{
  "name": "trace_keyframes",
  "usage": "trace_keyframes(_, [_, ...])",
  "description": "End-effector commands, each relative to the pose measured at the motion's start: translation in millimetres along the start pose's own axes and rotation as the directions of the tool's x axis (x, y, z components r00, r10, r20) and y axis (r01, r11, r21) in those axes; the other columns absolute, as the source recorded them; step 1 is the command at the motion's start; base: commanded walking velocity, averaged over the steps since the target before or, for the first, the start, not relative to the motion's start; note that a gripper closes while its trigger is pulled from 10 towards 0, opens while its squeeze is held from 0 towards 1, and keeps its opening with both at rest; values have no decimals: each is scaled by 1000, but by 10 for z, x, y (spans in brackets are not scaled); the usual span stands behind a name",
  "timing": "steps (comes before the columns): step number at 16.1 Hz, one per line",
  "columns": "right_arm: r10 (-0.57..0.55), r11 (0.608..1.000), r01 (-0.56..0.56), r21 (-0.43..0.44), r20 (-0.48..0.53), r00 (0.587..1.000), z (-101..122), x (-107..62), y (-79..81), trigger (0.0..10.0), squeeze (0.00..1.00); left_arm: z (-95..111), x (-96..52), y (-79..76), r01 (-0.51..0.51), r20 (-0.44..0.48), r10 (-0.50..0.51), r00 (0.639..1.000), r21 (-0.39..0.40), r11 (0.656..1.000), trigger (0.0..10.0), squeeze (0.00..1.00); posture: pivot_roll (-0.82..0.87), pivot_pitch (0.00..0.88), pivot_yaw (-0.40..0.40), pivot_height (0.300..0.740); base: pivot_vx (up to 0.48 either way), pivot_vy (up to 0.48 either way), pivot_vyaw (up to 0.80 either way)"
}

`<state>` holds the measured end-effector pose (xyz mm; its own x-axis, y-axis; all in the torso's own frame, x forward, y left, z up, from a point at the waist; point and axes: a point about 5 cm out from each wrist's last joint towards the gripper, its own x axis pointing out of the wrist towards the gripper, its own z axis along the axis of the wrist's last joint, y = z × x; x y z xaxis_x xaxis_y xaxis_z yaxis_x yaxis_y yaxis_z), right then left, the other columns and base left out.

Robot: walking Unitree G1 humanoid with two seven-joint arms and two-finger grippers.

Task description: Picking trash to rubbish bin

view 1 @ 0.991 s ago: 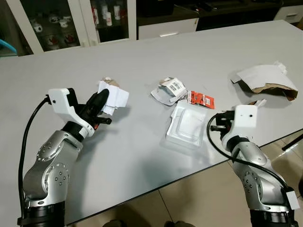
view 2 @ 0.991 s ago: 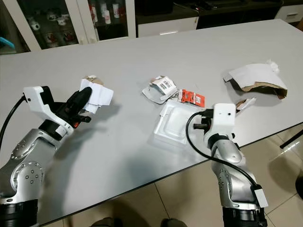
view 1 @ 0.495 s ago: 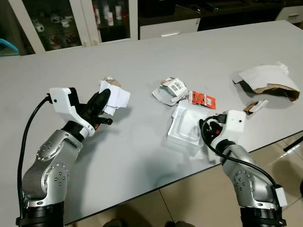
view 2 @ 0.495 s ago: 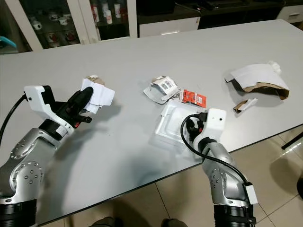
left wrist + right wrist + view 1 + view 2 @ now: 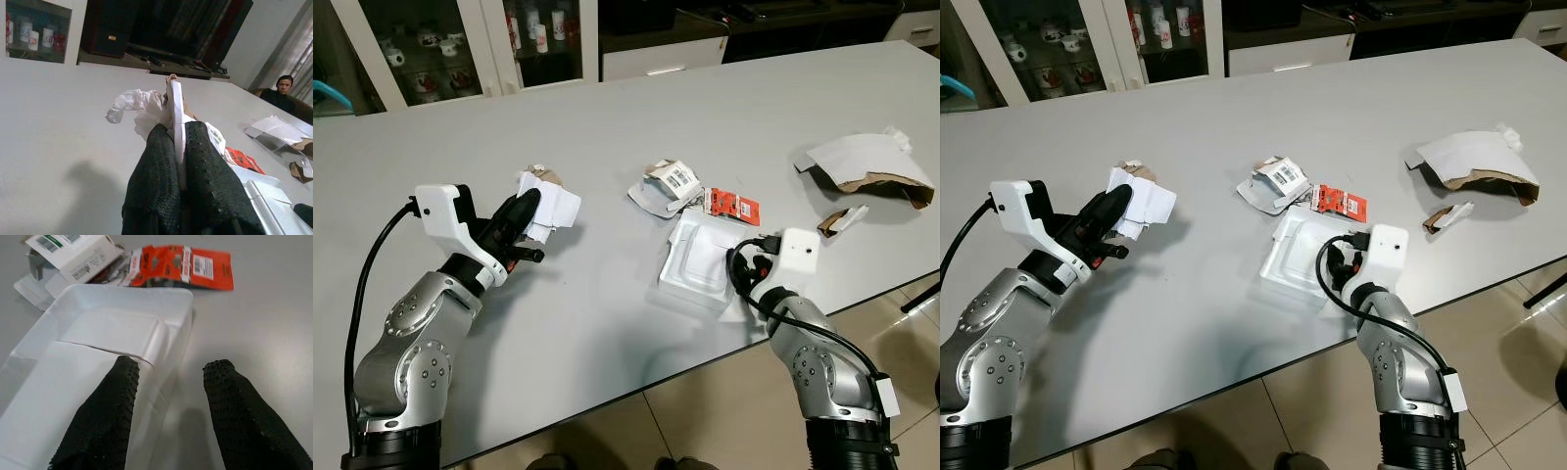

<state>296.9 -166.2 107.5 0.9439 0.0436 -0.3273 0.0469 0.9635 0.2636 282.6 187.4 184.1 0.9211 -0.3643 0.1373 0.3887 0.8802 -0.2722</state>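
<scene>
My left gripper (image 5: 523, 210) is shut on a crumpled white paper wad (image 5: 554, 204) and holds it well above the grey table (image 5: 607, 323). In the left wrist view a flat white piece (image 5: 176, 117) is pinched between the black fingers (image 5: 157, 166). My right gripper (image 5: 172, 367) is open at the right rim of a clear white plastic tray (image 5: 93, 347), one finger (image 5: 117, 396) over the tray and the other over bare table. The tray (image 5: 698, 262) lies mid-table near the front edge.
Behind the tray lie a torn white box with a barcode (image 5: 666, 183) and a red packet (image 5: 729, 206). A brown and white paper bag (image 5: 867, 166) and a small scrap (image 5: 842, 220) are at the right. Glass cabinets (image 5: 460, 49) stand behind; a person (image 5: 283, 90) sits far off.
My right arm has swung left, bringing its gripper from beside the scrap to the tray's right rim. The left gripper has kept the paper wad in place.
</scene>
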Motion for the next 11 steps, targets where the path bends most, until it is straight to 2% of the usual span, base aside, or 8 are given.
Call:
trace_keyframes(1, [-14, 999, 17, 45, -56, 998, -76, 19, -24, 10000, 0, 29, -7, -25, 14, -2, -14, 1000, 10, 1000, 0, 0, -27, 108, -1, 740, 0, 0, 0])
trace_keyframes(4, [1, 997, 8, 72, -134, 991, -196, 20, -16, 10000, 0, 30, -3, -23, 16, -5, -16, 1000, 11, 1000, 0, 0, -27, 108, -1, 740, 0, 0, 0])
trace_keyframes(5, [1, 997, 10, 78, -147, 989, -218, 17, -17, 7765, 0, 31, -2, -24, 17, -5, -17, 1000, 11, 1000, 0, 0, -24, 111, 1, 740, 0, 0, 0])
trace_keyframes(6, [0, 996, 13, 83, -157, 988, -231, 15, -21, 2275, 0, 32, -1, -24, 19, -6, -19, 1000, 11, 1000, 0, 0, -24, 111, 1, 740, 0, 0, 0])
trace_keyframes(7, [0, 995, 17, 100, -166, 986, -243, 14, -26, 0, 0, 32, 0, -25, 21, -7, -21, 1000, 11, 1000, 0, 0, -24, 111, 1, 740, 0, 0, 0])
trace_keyframes(11, [-9, 990, 35, 137, -190, 982, -267, 11, -69, 0, 0, 23, 9, -45, 40, -15, -40, 999, 10, 999, 0, 0, -22, 105, 3, 740, 0, 0, 0])
